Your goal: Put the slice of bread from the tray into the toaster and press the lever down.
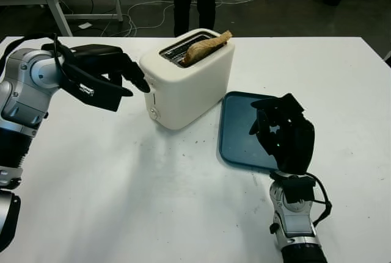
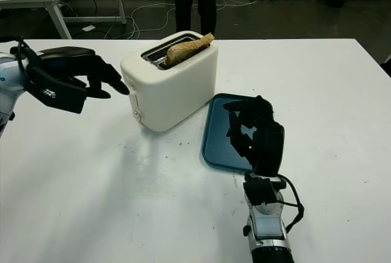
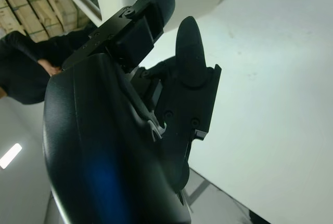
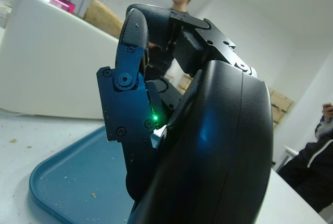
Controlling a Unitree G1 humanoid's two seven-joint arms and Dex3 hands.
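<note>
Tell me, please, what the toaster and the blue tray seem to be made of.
The toaster looks like cream plastic with a smooth, slightly glossy shell and rounded moulded corners; its slot rim seems metal, dark and shiny. The tray looks like blue plastic, with a matte sheen, a thin raised rim and crumbs on it. Neither can be confirmed by sight alone.

The left hand [image 1: 116, 75] was raised and extended forward (arm bent at the elbow), holding nothing, its 3 fingers uncurled. The right hand [image 1: 282, 132] stood upright on its wrist, fingers curled, empty.
</note>
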